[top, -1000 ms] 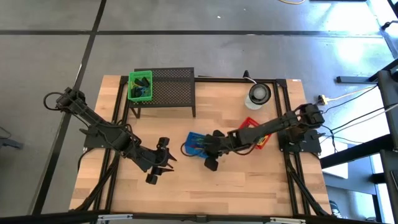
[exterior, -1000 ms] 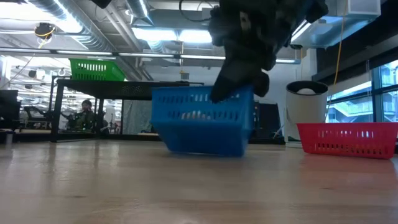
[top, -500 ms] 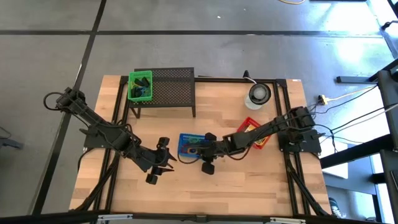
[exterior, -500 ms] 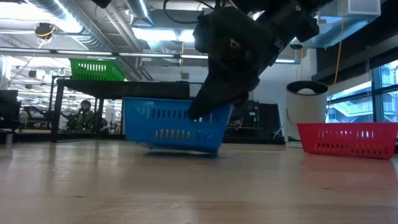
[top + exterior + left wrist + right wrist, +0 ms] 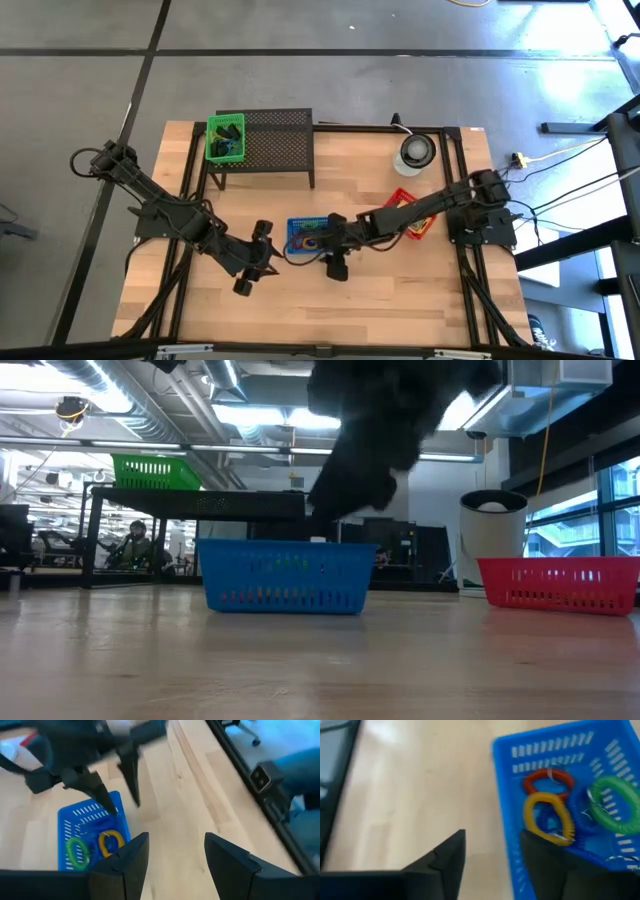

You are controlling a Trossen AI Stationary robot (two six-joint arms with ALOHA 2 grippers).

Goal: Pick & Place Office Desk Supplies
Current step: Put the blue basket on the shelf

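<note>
The right gripper (image 5: pixel 322 238) hung over the right end of a blue plastic basket (image 5: pixel 305 236), its two dark fingers spread apart and clamped on nothing; in the right wrist view one finger (image 5: pixel 547 862) lay over the basket's slotted wall, though whether it touched the plastic could not be told. The left gripper (image 5: pixel 272 256) waited just left of the basket, its fingers likewise apart and empty, pointing toward it.

The basket stood flat on the pale wooden table (image 5: pixel 400 300) near its middle, a rectangular tub with slotted sides. Inside lay coiled spring-like loops (the office supplies): a green loop (image 5: pixel 615 802), a yellow loop (image 5: pixel 547 815), a red-orange loop (image 5: pixel 547 779) and a blue one (image 5: pixel 580 812) beneath them, all overlapping.

Farther right a red slotted basket (image 5: pixel 408 212) sat partly under the right arm. A black mesh rack (image 5: pixel 270 140) stood at the far side of the table, with a green basket (image 5: pixel 225 138) on its left end. A round white and grey object (image 5: pixel 415 152) stood near the far right corner.
</note>
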